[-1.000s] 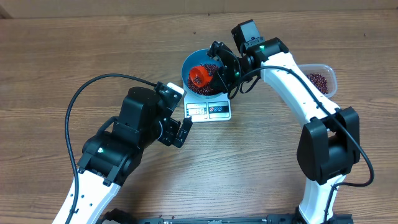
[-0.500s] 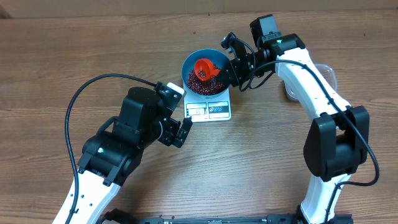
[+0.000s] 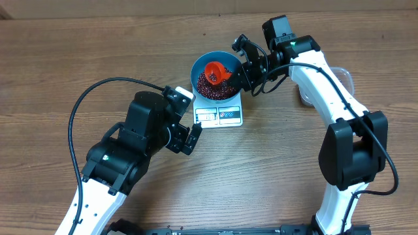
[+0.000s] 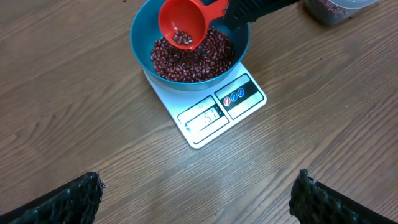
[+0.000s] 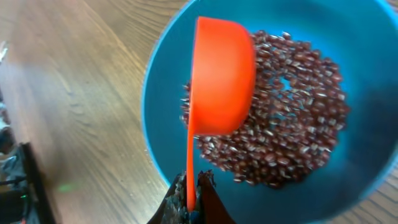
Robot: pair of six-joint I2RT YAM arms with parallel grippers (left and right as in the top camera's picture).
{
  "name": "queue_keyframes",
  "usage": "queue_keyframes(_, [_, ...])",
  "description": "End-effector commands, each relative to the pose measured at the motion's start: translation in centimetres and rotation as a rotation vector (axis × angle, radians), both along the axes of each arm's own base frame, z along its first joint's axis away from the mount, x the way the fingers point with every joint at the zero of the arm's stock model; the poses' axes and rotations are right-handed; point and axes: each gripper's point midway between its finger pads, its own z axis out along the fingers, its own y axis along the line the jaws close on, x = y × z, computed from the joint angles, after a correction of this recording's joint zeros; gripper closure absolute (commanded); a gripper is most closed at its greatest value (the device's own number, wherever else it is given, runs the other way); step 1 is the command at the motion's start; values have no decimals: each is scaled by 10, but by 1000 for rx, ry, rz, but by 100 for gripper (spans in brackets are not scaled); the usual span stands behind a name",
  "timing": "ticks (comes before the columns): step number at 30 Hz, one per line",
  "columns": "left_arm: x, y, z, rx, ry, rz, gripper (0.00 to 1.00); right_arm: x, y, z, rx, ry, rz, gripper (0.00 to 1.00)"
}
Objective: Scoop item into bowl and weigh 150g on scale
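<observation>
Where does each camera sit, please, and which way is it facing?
Overhead: above the table, looking straight down at the scale and bowl; left arm and right arm show, right hand shut on the scoop.
Left wrist: raised above the table, facing scale and bowl; of the open left hand only fingertips show, at the bottom corners.
Right wrist: close over the bowl, looking along the scoop at the beans; its fingertips grip the scoop.
All three share bowl, beans and scoop.

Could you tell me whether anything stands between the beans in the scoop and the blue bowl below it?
Nothing visible does. The right tool holds the scoop tilted directly over the bowl on the scale. A few beans lie in it, and the bowl's mouth is open beneath.
</observation>
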Motion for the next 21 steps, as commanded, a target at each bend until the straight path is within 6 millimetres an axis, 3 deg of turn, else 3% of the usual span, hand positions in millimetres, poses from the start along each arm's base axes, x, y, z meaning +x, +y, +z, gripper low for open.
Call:
queue_keyframes(1, [0,0,7,-7,-23,-14,0,1,-3,-19,-115,8,-49,96])
queue_keyframes(13, [0,-1,7,-7,-23,-14,0,0,-17,-39,-378,-38,-103,96])
queue_keyframes(21, [0,-1,7,-7,-23,-14,0,6,-28,-41,-440,-69,-125,96])
